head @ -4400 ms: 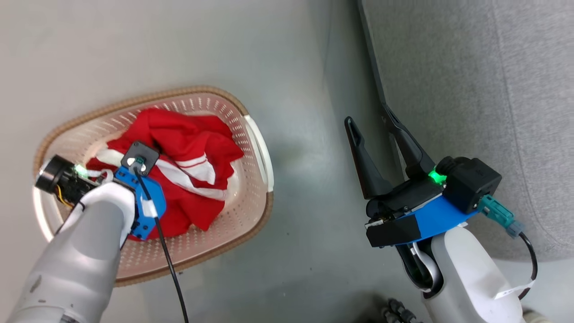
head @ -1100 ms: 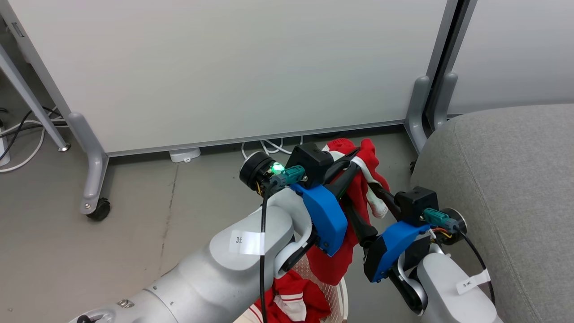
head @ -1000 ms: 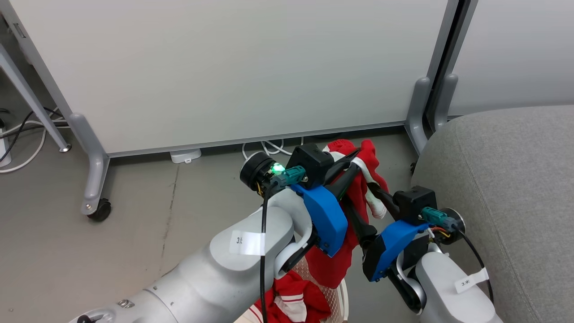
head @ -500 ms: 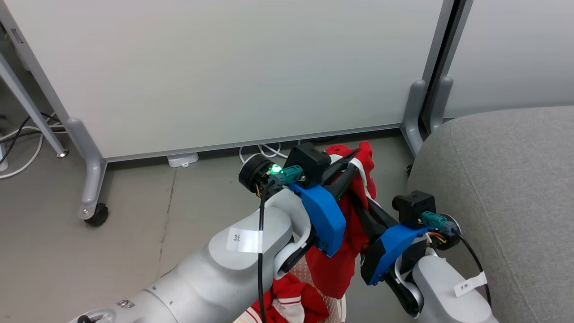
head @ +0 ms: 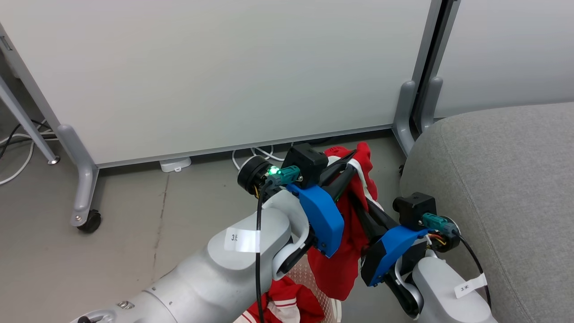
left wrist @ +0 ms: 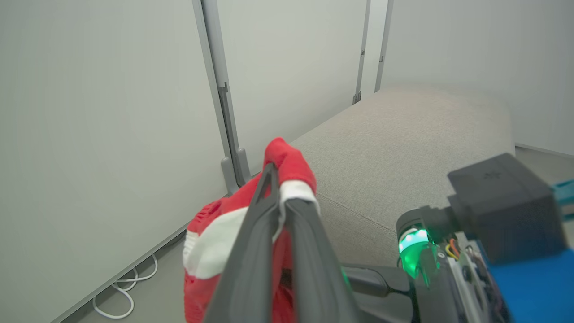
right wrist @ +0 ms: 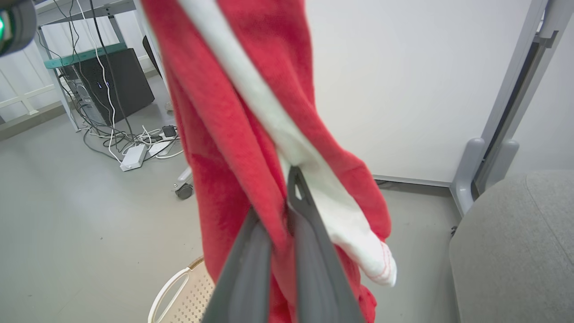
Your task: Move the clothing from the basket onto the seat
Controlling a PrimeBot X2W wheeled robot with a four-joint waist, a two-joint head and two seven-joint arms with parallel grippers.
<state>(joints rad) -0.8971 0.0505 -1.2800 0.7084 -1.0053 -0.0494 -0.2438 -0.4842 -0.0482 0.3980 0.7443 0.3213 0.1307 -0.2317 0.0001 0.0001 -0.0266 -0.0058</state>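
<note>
- My left hand (head: 352, 162) pinches the red garment (head: 341, 264) at centre frame.
- My right hand (head: 364, 210) clamps the same garment just below.
- It hangs above the basket (head: 306, 274), left of the grey seat (head: 493, 179).

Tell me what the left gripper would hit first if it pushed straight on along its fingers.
The left gripper pinches the red garment; beyond that, probably the grey foot of the partition post beside the corner of the seat, though depth is unclear and it could be the seat instead.
</note>
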